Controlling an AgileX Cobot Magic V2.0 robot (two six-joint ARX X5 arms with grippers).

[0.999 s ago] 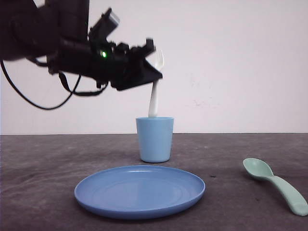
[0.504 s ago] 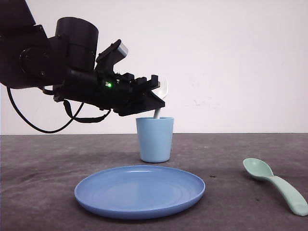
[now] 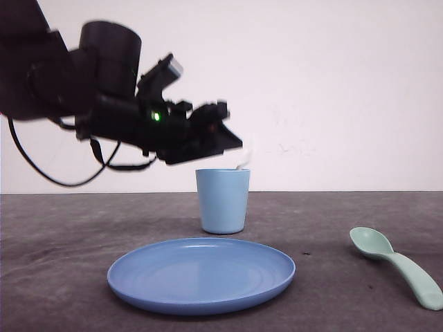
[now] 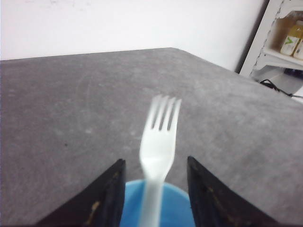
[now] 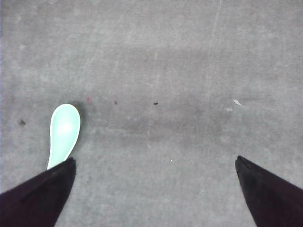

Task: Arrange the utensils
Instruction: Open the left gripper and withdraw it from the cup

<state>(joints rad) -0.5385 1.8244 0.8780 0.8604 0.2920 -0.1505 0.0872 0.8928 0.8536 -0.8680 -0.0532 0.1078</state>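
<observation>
Tines of a small white plastic fork (image 4: 158, 142) are seen pointing up between the two dark fingers of the left pincer (image 4: 155, 189), with the fork's handle running down into the light blue plastic cup (image 4: 156, 204) directly beneath. The fingers are spread apart, and a gap is visible on each side of the fork, so nothing is gripped by them. In the front view the left pincer (image 3: 232, 142) is held just above the rim of the cup (image 3: 222, 200), and a blurred white tip of the fork (image 3: 243, 158) is seen poking out above the rim on the cup's right side. The cup stands upright on the dark grey tabletop (image 3: 69, 242), just behind a round blue plastic plate (image 3: 201, 274) that lies flat near the front edge. A mint-green plastic spoon with a thick handle (image 3: 396, 264) is seen lying on the tabletop well to the right of the plate, bowl toward the cup and handle toward the front. In the right wrist view the bowl of the spoon (image 5: 64, 135) lies beside one dark finger of the right pincer (image 5: 154, 187), whose fingers are spread wide over bare tabletop (image 5: 180, 71) with nothing held between them.
</observation>
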